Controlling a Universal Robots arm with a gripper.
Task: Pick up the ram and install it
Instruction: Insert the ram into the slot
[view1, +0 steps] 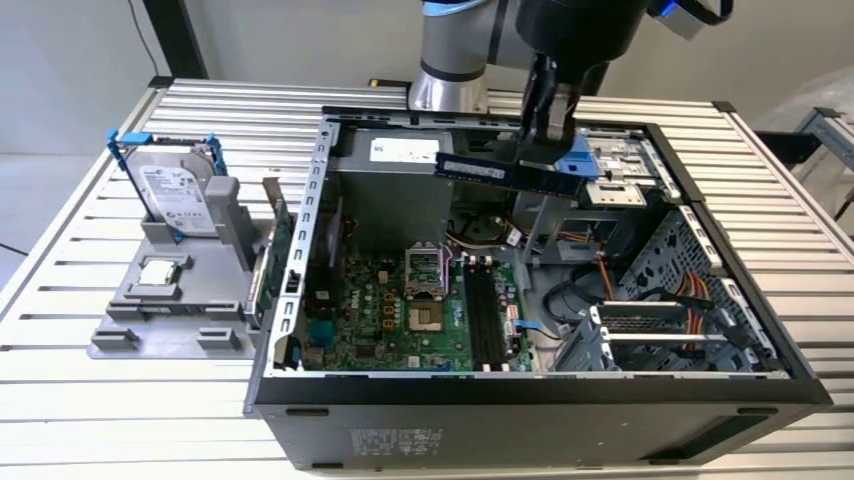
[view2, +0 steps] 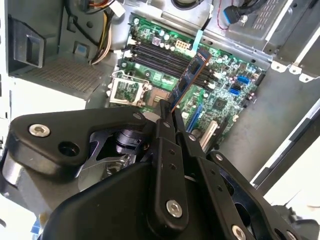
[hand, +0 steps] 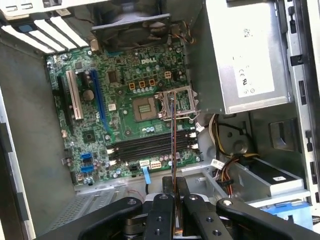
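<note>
The ram (view1: 497, 171) hung in the air above the open computer case (view1: 534, 420), level and lengthwise across its back half, well clear of the green board (view1: 400, 320) below. The pincer (view1: 550, 150) was clenched on it, flat faces between the fingers, nearer the end on the exterior view's right than the middle. In the second wrist view the ram (view2: 192, 75) stuck out from the pincer (view2: 167, 114) over the long black memory slots (view2: 160, 57).

It looked light, thin and stiff, and probably fragile: a stick that could snap or twist if pressed off-line, with chips and contacts best left untouched. Its flat faces or short ends seemed the safe places to hold, and an off-centre hold might let it tip.

In the first wrist view the ram (hand: 173, 135) showed edge-on as a thin line above the slots (hand: 150, 145). The held part was hidden by the fingers, the contact edge was hard to make out, and I could not tell whether the slot latches stood open. The arm was cut off above.
</note>
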